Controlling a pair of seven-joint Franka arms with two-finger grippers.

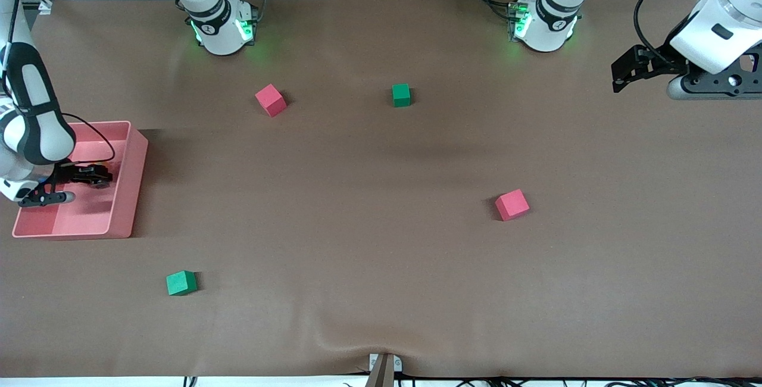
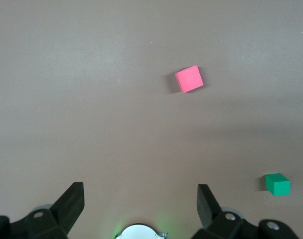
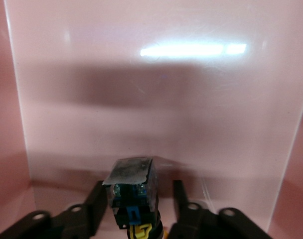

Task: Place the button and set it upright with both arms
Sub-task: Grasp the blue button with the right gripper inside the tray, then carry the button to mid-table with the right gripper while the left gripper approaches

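Note:
In the right wrist view the button (image 3: 133,191) lies between my right gripper's fingers (image 3: 97,204), its bluish-grey base pointing away from the wrist and a bit of yellow-orange near the lower edge. A narrow gap shows only on the right side of it. My right gripper (image 1: 90,176) is low inside the pink bin (image 1: 128,196) at the right arm's end of the table. My left gripper (image 1: 622,74) is open and empty, up over the left arm's end of the table. In the left wrist view its fingers (image 2: 72,204) stand wide apart over bare table.
A pink cube (image 1: 271,100) and a green cube (image 1: 401,94) lie near the robots' bases. Another pink cube (image 1: 512,205) lies mid-table toward the left arm's end. Another green cube (image 1: 181,283) lies nearer the front camera than the bin.

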